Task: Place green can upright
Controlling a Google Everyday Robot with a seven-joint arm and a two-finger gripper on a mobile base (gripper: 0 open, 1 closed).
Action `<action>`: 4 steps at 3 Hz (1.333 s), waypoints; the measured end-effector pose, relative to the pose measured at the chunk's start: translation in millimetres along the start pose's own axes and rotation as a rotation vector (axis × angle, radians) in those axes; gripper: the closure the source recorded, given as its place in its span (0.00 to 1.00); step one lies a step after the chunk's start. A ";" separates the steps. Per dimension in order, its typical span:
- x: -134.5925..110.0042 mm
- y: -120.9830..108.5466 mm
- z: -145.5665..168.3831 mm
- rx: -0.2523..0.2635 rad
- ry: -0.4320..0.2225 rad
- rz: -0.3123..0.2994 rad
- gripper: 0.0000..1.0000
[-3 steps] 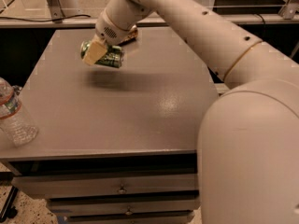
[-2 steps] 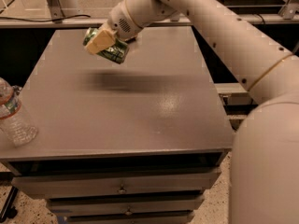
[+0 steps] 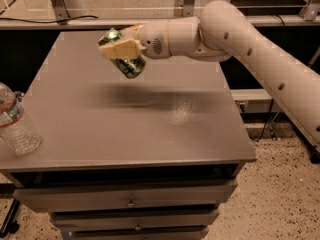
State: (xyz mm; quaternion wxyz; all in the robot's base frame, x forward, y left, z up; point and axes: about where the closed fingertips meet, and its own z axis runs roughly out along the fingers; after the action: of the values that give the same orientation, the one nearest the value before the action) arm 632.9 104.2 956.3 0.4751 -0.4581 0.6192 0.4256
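Camera view: the two-finger gripper (image 3: 120, 44) on the cream robot arm (image 3: 240, 39) hangs above the rear half of the grey drawer table (image 3: 150, 134). Its fingers pinch the small shiny green aluminium can (image 3: 131, 67) across its body. The can is tilted and off the surface. A clear plastic bottle (image 3: 15, 126) sits at the front left edge, well apart.

There is one green can (image 3: 131, 66), upper centre of the frame, clamped in the one gripper (image 3: 120, 48) of one robot arm (image 3: 250, 49). One plastic bottle (image 3: 15, 126) stands at left. There is one table (image 3: 150, 134).
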 end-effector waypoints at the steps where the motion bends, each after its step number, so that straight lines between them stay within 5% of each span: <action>1: -4.2 -2.0 -37.6 0.048 -0.046 0.000 1.00; 2: 0.4 -1.9 -33.5 0.044 -0.055 -0.002 1.00; 4: 21.5 -29.2 -92.9 0.069 -0.098 -0.045 1.00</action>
State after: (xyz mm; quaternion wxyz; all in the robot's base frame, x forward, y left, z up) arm 640.1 5.0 949.9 0.5296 -0.4338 0.5991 0.4152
